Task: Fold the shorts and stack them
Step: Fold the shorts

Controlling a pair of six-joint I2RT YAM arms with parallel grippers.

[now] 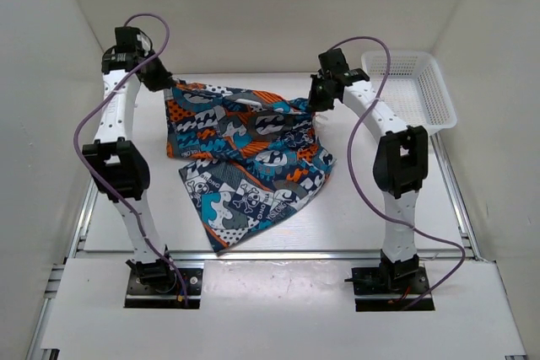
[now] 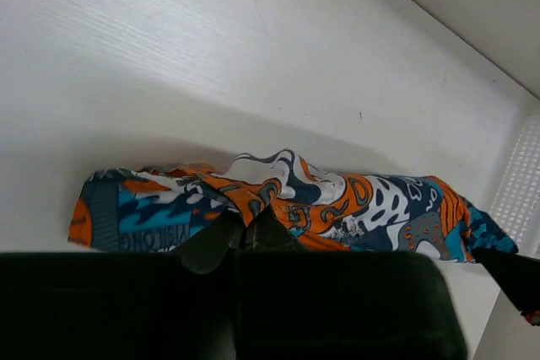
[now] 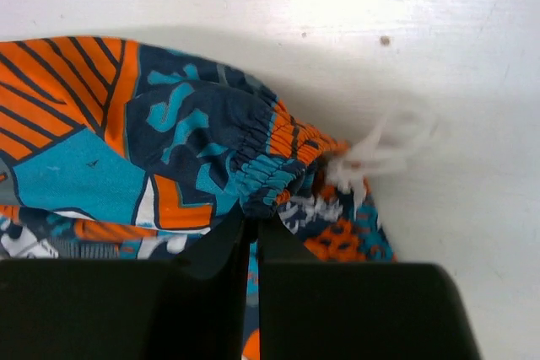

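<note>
Left of the mesh basket [image 1: 440,100], the shorts [image 1: 245,158] hang stretched between the left gripper [image 1: 166,83] and the right gripper [image 1: 316,101], each clenched on an upper corner, seemingly so the cloth spreads taut, ready for folding.

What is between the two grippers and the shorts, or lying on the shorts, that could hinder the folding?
Nothing visible. The left gripper and the right gripper are each shut on the far edge of the shorts, with no other thing on the cloth. The white basket stands at the far right, apart from the shorts.
</note>
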